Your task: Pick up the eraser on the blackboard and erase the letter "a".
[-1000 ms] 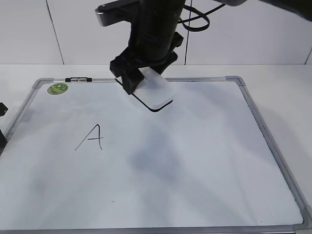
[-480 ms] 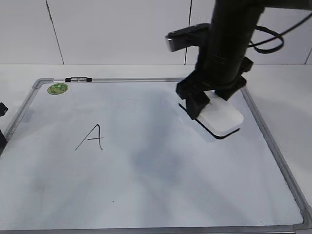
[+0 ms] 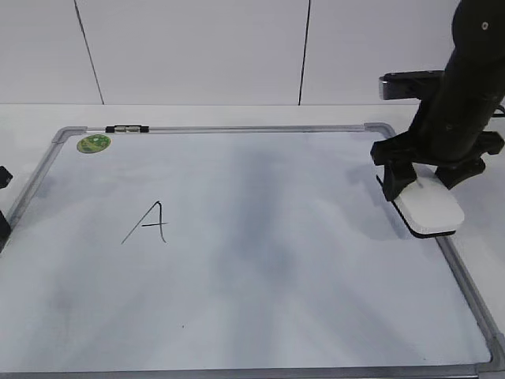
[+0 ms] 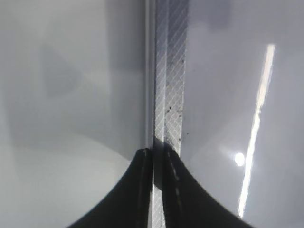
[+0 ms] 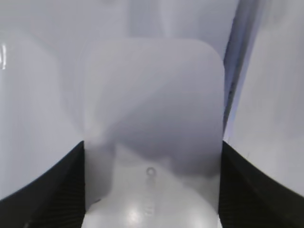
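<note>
Right gripper clamped on eraser, fingers on either side. Eraser at right edge of blackboard, beside grey frame, dark pad facing down; contact with surface unclear. Capital "A" drawn at board's left, well apart from eraser. Green sticker in top-left corner. Left gripper fingers pressed together, holding nothing.

Reaching down from the upper right in the exterior view, black forearm slanting to a wrist over the right side, right hand pointing downward. Clamping both dark fingers against the two long sides of the eraser. Showing the left hand with jaws pressed together, tips meeting, nothing between them.
</note>
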Available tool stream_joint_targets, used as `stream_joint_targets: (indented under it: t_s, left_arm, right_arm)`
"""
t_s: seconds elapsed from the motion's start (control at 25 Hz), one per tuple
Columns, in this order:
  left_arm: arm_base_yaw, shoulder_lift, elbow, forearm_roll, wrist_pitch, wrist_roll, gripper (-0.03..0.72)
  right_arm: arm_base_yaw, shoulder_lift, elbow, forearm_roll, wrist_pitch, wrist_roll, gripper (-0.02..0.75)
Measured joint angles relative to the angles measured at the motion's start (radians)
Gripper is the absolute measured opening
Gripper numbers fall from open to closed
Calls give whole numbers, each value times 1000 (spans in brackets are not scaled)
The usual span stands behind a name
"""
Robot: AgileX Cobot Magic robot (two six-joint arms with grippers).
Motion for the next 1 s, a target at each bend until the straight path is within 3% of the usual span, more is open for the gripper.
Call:
stream_joint_targets:
  t_s: [0.24,1.0]
  left_arm:
    - [0,0,0,0,0,0,17]
    - [0,0,0,-7,1,0,17]
  right_arm:
    - [-57,0,57,3,-83,48,547]
    - [-61,0,70,2,-162,109,547]
